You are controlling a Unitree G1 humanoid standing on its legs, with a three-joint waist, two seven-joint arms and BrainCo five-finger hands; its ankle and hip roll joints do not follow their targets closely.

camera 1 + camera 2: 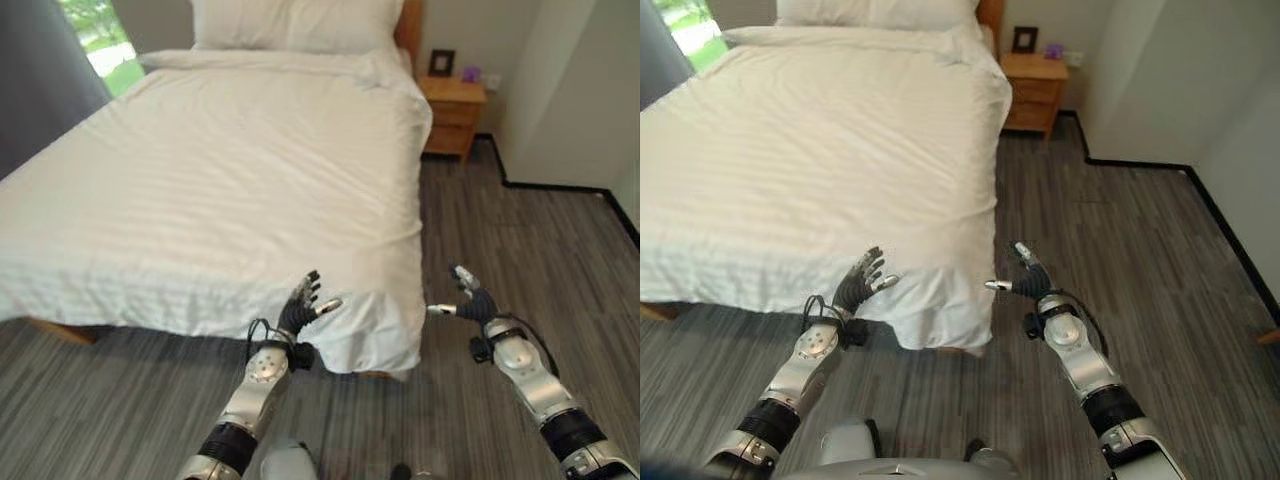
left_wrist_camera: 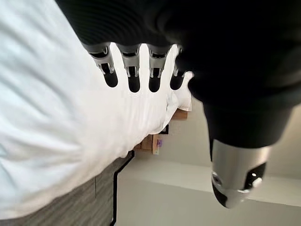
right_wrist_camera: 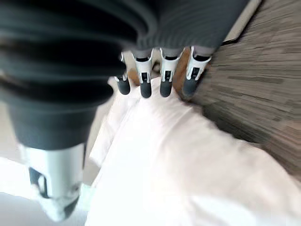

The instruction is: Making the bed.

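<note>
A bed with a white duvet [image 1: 220, 170] spread flat over it fills the left and middle of the eye views. White pillows [image 1: 295, 22] lie at the headboard. The duvet's near right corner [image 1: 375, 335] hangs down over the foot of the bed. My left hand [image 1: 300, 308] is raised in front of that corner, fingers straight and holding nothing. My right hand [image 1: 470, 300] hovers over the floor just right of the corner, also open and empty, thumb pointing toward the bed. In the wrist views the fingers [image 2: 134, 75] [image 3: 164, 77] are straight with the duvet beyond them.
A wooden nightstand [image 1: 452, 112] with a small frame [image 1: 441, 62] stands right of the headboard. Grey striped floor [image 1: 520, 250] runs along the bed's right side up to a white wall [image 1: 560, 90]. A grey curtain [image 1: 40, 70] and a window [image 1: 100, 35] are at the far left.
</note>
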